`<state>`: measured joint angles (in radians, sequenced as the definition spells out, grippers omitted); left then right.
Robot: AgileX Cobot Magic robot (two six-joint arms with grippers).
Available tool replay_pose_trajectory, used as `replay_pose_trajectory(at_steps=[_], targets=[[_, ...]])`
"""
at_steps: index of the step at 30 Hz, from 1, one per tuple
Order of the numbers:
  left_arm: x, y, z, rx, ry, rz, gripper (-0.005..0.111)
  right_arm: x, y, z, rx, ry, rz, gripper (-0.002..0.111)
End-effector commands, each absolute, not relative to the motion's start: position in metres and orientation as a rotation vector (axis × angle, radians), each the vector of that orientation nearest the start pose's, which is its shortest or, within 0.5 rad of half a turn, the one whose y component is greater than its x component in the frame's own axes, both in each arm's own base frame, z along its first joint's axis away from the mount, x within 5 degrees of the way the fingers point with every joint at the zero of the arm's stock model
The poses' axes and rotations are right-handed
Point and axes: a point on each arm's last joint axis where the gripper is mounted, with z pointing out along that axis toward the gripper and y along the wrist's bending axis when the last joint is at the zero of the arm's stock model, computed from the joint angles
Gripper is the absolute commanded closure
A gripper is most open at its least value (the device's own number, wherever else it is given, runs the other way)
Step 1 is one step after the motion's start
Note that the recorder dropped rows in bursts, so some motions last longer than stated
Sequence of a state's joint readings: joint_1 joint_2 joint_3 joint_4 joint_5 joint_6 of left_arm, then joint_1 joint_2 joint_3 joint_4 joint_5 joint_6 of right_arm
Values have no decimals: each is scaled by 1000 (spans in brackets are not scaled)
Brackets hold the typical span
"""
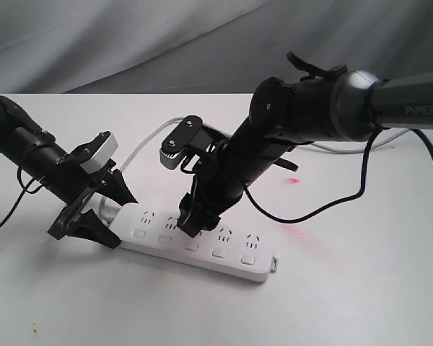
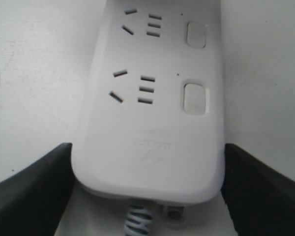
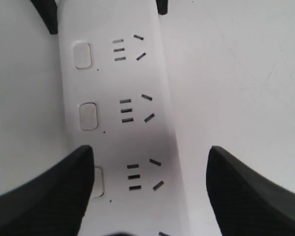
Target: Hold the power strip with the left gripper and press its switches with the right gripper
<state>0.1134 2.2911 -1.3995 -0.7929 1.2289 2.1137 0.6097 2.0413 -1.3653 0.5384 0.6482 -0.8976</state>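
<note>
The power strip point(image 1: 202, 241) lay on the desk point(image 1: 346, 303), my left end effector point(image 1: 121, 220) clamping its nine-o'clock end. Left wrist: both fingers point(image 2: 39, 187) hugged its sides. Right wrist: my open right end effector point(image 3: 150, 150) straddled it, one tip over a switch point(image 3: 98, 182); next, I judged, press down.

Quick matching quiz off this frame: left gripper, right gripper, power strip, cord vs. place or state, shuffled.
1 left gripper
2 right gripper
3 power strip
4 cord

A flat on the white table
B open, one fingertip at the middle switch
C exits the strip's end between the left fingers
D clamped on the strip's cord end

Pairs: 1-D, 2-B, 3-A, 4-C
</note>
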Motion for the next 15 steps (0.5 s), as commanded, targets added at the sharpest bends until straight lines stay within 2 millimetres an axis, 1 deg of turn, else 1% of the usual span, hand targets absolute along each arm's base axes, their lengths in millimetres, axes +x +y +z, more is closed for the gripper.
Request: replay_pose_trajectory(at_steps=[1, 5, 7, 11, 15], targets=[[381, -16, 69, 1867, 1896, -927, 61, 322, 258, 151, -1519, 2294, 454, 48], [381, -16, 69, 1867, 1896, -927, 61, 313, 250, 141, -1524, 2337, 460, 48], [381, -16, 69, 1867, 1896, -927, 61, 311, 248, 142, -1490, 2323, 450, 48], [381, -16, 69, 1867, 1896, -927, 61, 316, 249, 156, -1390, 2247, 419, 48], [381, -16, 69, 1867, 1896, -927, 61, 316, 249, 159, -1392, 2232, 412, 48]])
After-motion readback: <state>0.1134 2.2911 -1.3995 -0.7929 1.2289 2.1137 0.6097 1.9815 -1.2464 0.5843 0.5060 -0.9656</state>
